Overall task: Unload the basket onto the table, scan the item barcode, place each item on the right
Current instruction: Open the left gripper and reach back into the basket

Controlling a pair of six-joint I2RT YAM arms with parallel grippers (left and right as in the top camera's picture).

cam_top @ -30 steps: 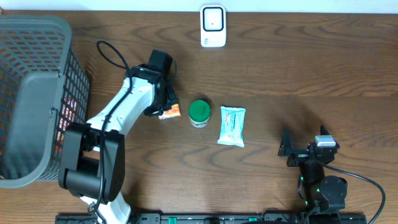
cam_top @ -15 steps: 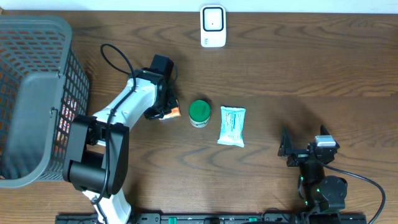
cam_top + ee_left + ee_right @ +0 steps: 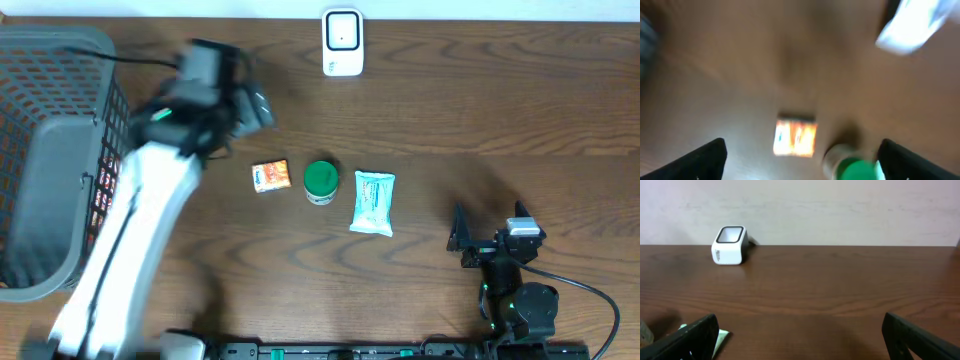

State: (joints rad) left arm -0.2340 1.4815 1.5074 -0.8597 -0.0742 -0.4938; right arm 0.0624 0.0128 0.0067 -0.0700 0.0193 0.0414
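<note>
A small orange box (image 3: 271, 176) lies flat on the wooden table, and nothing touches it. My left gripper (image 3: 252, 106) is raised up and to the left of it, blurred by motion, jaws wide open and empty. The left wrist view shows the box (image 3: 795, 138) lying below and between the spread fingers. The white barcode scanner (image 3: 342, 42) stands at the table's far edge, and it shows in the right wrist view as the scanner (image 3: 730, 245). My right gripper (image 3: 458, 238) rests open and empty near the front right.
A green-lidded jar (image 3: 321, 181) stands just right of the box, with a white and teal packet (image 3: 374, 202) beyond it. A grey wire basket (image 3: 60, 150) fills the left side, close to my left arm.
My left gripper has opened and swung up and to the left, away from the orange box. The box stays on the table. The right arm has not moved.
</note>
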